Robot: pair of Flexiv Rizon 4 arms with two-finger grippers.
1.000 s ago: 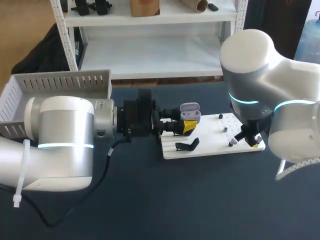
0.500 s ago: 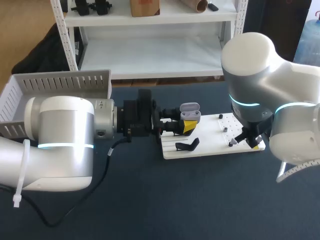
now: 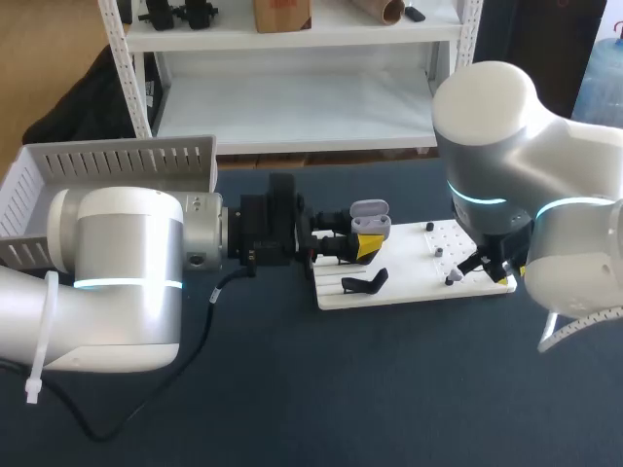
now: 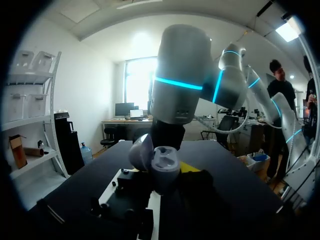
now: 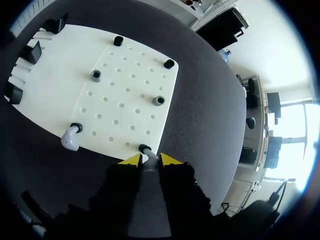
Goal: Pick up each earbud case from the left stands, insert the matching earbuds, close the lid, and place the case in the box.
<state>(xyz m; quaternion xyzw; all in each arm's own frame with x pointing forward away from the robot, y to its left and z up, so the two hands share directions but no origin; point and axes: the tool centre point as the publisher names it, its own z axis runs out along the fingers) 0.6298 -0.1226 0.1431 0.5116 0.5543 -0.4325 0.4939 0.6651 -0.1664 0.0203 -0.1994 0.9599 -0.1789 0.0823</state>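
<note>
Dark blue cloth covers the table [image 3: 292, 389]; a flat white board [image 3: 409, 288] lies on it right of the middle, and a white box [image 3: 117, 161] with slatted walls stands at the far left corner; behind the table runs a white shelf unit.

On the board's left part low black stands stand [image 3: 365, 283] in a row; its right part is a grid of small holes with short dark cups [image 5: 96, 75] set well apart.

The left arm [image 3: 117, 282] comes in level from the left, and the left gripper [image 3: 362, 243] hangs over the board's left end; it is clamped on the earbud case [image 3: 370, 219], which stands up out of it, clear of the board; only one yellow tip shows beside the case.

The case is pale grey and rounded, with smooth matt sides; its lid is swung open and stands behind the base; the left wrist view shows the open base [image 4: 162, 165] close ahead, with a shallow moulded hollow in its top.

The right arm [image 3: 496, 146] bends down over the board's right end; the right gripper [image 5: 149, 160] is at the board's near edge, its two yellow tips pinched close on a white earbud [image 5: 149, 156] that sits in a black cup there.

A second white earbud [image 5: 70, 139] rests in another cup along the same edge, well apart from the first.
</note>
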